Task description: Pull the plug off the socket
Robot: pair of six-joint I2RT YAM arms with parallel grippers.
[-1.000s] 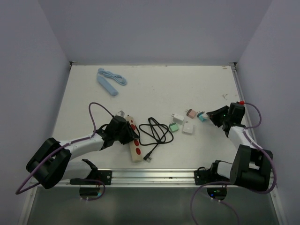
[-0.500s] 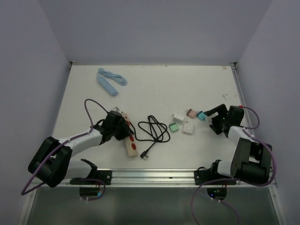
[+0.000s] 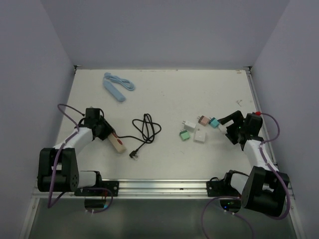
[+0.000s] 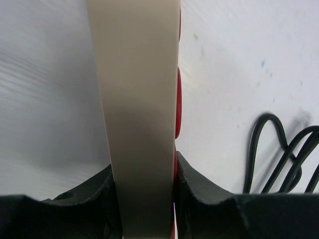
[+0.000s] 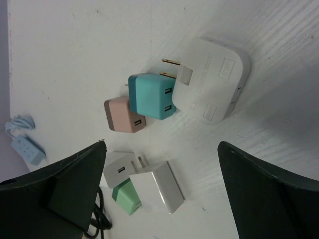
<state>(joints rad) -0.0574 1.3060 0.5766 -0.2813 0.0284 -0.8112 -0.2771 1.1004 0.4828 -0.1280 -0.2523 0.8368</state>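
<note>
The socket is a beige power strip (image 3: 116,143) with red outlets, and my left gripper (image 3: 105,133) is shut on it near the table's left edge. In the left wrist view the power strip (image 4: 139,89) fills the gap of my left gripper (image 4: 144,174), both pads pressed on its sides. A teal plug (image 3: 214,122) lies loose on the table at the right. My right gripper (image 3: 227,128) stands open just right of it, holding nothing. The right wrist view shows the teal plug (image 5: 152,95) lying beyond the wide-open right gripper (image 5: 162,145).
A black cord (image 3: 145,127) trails from the strip, its end (image 3: 134,154) lying loose. Pink (image 3: 202,119), white (image 3: 189,124), green (image 3: 185,135) and white (image 3: 200,136) chargers lie mid-right. A large white adapter (image 5: 214,79) touches the teal plug. A blue power strip (image 3: 114,88) lies back left.
My right gripper opened, let go of the white adapter and drew back slightly. My left gripper dragged the power strip leftward across the table, the black cord following.
</note>
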